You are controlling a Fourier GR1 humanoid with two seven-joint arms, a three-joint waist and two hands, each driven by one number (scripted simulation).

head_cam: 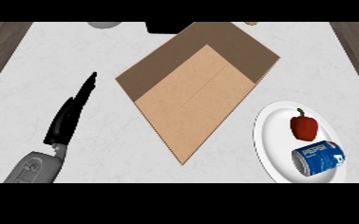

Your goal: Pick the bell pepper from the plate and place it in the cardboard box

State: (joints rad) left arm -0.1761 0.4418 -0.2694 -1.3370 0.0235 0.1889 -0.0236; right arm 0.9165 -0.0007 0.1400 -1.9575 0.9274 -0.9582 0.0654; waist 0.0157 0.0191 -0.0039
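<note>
Plate cut off at the right edge, blue can fully in view, red bell pepper lying on the plate, stem pointed up-frame, cardboard box beside it, left robot hand released, fingers straight, over the desk, right robot hand unseen.

View: the only one is from my head, looking steeply down at the table.
Facing: forward, away from my body; my left hand comes in from the lower left edge.
Nearness: close enough that the table fills the frame, its far corners cut off.
Shared: nothing, with just one view.
</note>
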